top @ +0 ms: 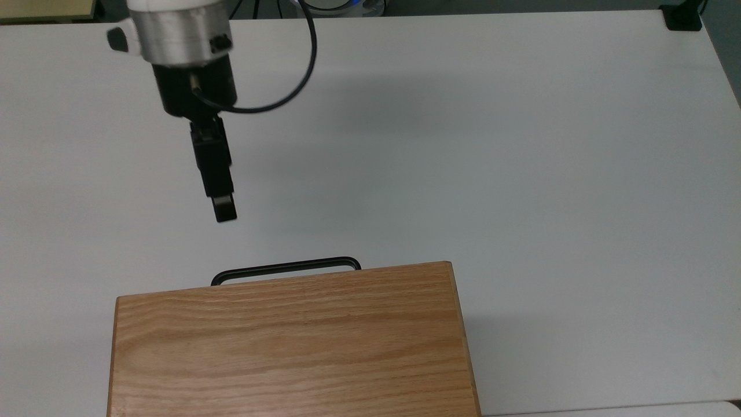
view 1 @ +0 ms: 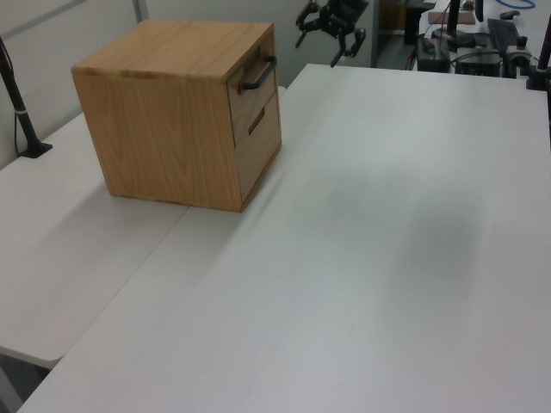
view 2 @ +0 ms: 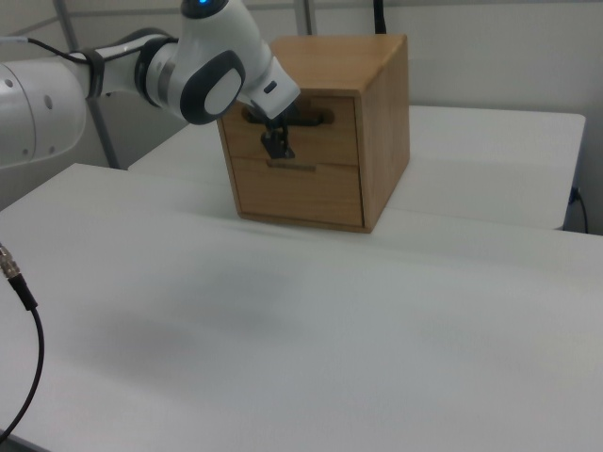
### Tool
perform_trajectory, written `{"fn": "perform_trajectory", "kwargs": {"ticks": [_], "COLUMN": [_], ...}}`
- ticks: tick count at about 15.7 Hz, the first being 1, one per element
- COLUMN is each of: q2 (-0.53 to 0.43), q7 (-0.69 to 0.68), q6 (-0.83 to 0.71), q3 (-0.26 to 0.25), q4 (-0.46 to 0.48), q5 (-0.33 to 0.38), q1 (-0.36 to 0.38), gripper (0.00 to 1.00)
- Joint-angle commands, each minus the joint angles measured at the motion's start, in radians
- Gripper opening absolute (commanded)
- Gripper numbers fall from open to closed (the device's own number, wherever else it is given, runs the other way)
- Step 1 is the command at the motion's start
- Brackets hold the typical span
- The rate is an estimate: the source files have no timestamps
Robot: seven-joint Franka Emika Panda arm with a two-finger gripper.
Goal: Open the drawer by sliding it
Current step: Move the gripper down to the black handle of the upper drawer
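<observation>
A: Item one, the cabinet?

B: Oak cabinet [top: 292, 344], lower centre of the top view, its flat grained top board facing the camera. In the left view it sits upper left [view 1: 164, 129]; in the right view, upper centre [view 2: 382, 122]. It stands on a white worktop [top: 521, 174].

A: The drawer?

B: Drawer [view 1: 252, 82], top of the cabinet's front, fully pushed in, front panel flush with the cabinet face. A thin black bar handle [top: 286, 267] juts from the front edge in the top view, just above the top board. In the left view the handle [view 1: 258, 74] shows as a dark bar on the upper front panel. A second panel with a smaller dark pull [view 1: 256, 120] lies below it. In the right view the drawer front [view 2: 325, 122] is partly covered by the arm.

A: The claw?

B: Claw [top: 224, 207], black, left of centre in the top view, pointing down the frame toward the handle and apart from it, with bare worktop between. In the left view [view 1: 329, 41] it hangs at top centre, to the right of the cabinet, fingers [view 1: 336, 55] spread apart and holding nothing. In the right view it sits [view 2: 277, 143] before the drawer front.

A: Anything else?

B: White arm [view 2: 113, 80], upper left of the right view; a black cable [top: 301, 75] loops off the wrist.
</observation>
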State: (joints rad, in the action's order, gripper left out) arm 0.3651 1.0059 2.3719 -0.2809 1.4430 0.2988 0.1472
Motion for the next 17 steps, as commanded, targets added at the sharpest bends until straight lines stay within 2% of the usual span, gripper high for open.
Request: {"fn": "perform_trajectory", "kwargs": {"ticks": [1,4,7,8,11,13,15,17], "q2": [0.049,0.098,0.141,0.153,0.166,0.153,0.118,0.077], "q7": [0.103,0.161,0.203,0.209,0.221,0.217,0.215,0.209], "q6": [0.154,0.274,0.372,0.391,0.406,0.405,0.397,0.391], "q3": [-0.003,-0.007,-0.017,-0.017,-0.017,-0.015,-0.014,-0.011], "q4": [-0.009,-0.01,-0.012,-0.012,-0.023,-0.019,-0.012,0.028], "q5": [0.016,0.014,0.013,0.013,0.013,0.016,0.017,0.014], "q1": [0.063,0.101,0.129,0.132,0.132,0.129,0.123,0.12], "gripper": [1.0,1.0,0.94,0.88,0.5,0.42,0.28,0.25]}}
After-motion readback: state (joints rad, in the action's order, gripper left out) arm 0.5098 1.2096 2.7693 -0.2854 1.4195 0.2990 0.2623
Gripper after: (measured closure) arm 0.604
